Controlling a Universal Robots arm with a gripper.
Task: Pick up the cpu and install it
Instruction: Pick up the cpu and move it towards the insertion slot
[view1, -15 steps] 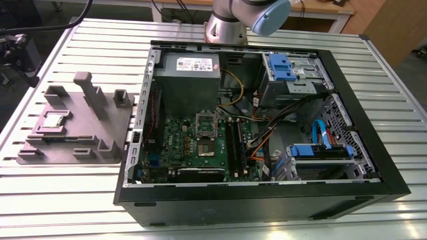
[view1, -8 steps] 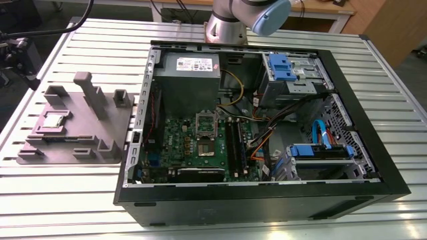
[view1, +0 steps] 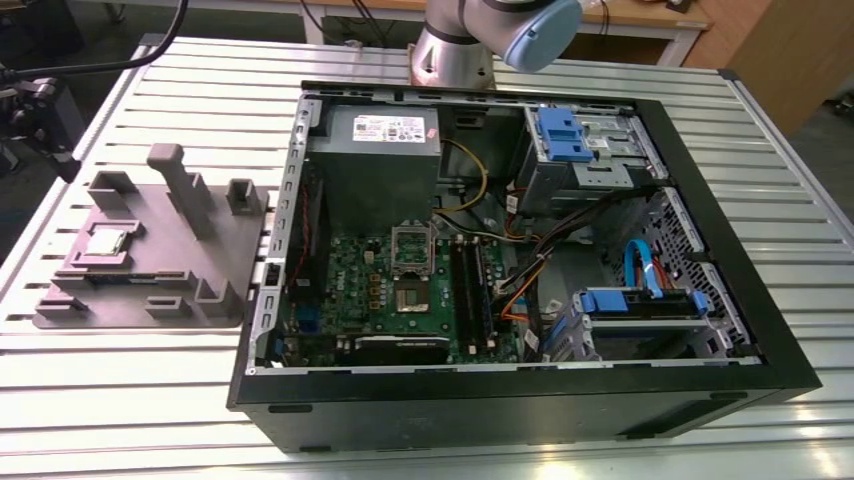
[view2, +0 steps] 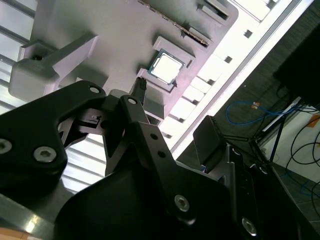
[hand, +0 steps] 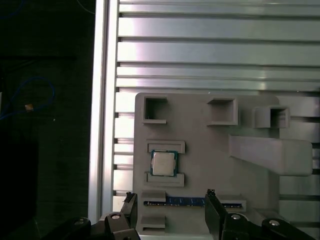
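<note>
Exterior view: An open computer case (view1: 694, 250) lies on its side on a slatted metal table (view1: 200, 90). The arm (view1: 461, 45) rises at 12 o'clock from the case. Inside the case, a grey power supply (view1: 380, 150) sits at 12 o'clock from the green motherboard (view1: 360, 290), with the socket (view1: 408, 292) near the board's middle. A grey fixture tray (view1: 200, 270) rests on the table at 9 o'clock from the case, on the exterior view's left. The cpu (view1: 110, 240) lies flat in a recess of that tray, well apart from the case.

First wrist view: The gripper (hand: 170, 195) hangs over the tray, jaws spread wide and pinching nothing. The cpu (hand: 164, 163) sits silver top up, seated between two small raised blocks. It is just beyond the fingertips (hand: 131, 199) and not touched. A memory stick (hand: 185, 201) with a blue edge lies in a slot between the two fingers.

Second wrist view: The cpu (view2: 165, 68) is square in its pocket. One fingertip (view2: 141, 86) is near its edge, with a gap between them. The table's slats and edge run beside the tray.
</note>
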